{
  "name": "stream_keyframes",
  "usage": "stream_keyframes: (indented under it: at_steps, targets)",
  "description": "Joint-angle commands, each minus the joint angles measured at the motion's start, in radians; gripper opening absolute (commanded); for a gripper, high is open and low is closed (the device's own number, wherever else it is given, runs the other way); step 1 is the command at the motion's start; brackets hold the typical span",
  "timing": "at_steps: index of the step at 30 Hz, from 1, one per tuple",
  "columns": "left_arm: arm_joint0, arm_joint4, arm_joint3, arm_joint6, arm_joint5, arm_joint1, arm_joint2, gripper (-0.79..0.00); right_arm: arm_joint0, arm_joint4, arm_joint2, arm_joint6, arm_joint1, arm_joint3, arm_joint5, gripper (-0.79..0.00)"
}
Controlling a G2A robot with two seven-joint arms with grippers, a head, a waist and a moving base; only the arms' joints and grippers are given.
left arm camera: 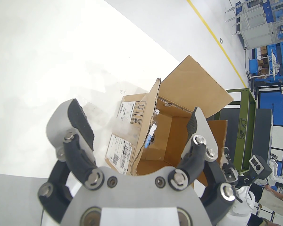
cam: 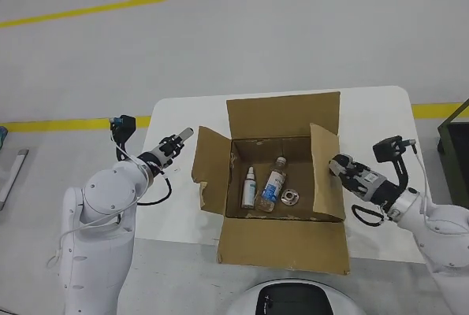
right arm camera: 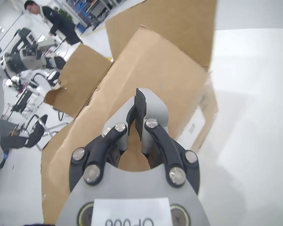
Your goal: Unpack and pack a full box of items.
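An open cardboard box [cam: 285, 236] stands on the white table [cam: 376, 110] with its right flap tilted inward over the opening and the other flaps folded out. Inside lie a small white spray bottle [cam: 249, 187], a clear bottle with a blue label [cam: 272, 186] and a small round metal part [cam: 289, 197]. My left gripper [cam: 180, 138] hangs open over the table just left of the box's left flap [cam: 210, 169], with nothing between its fingers. My right gripper [cam: 338, 167] is shut and empty, right against the outer face of the right flap [right arm camera: 141, 71]. The box [left arm camera: 160, 128] lies ahead between the left fingers.
A green metal frame [cam: 459, 146] stands off the table's right edge. Bare table surface lies behind the box and to its far right. Yellow floor lines [cam: 68, 124] run beyond the table.
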Motion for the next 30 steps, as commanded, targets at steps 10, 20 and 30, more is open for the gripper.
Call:
stream_keyframes:
  at_steps: [10,20,30]
  targets:
    - [0.018,-0.016,0.001,0.033,-0.014,-0.001,-0.005,0.000,0.045,-0.018,-0.053,0.200,0.013,0.030,-0.019,-0.785]
    - [0.094,0.112,-0.009,0.076,-0.109,0.015,-0.005,-0.785,0.067,0.141,0.046,0.045,0.010,0.033,0.122,-0.785]
    - [0.151,0.191,0.084,0.124,-0.173,0.016,0.051,-0.785,0.174,0.330,0.128,-0.194,-0.006,0.195,0.408,-0.785]
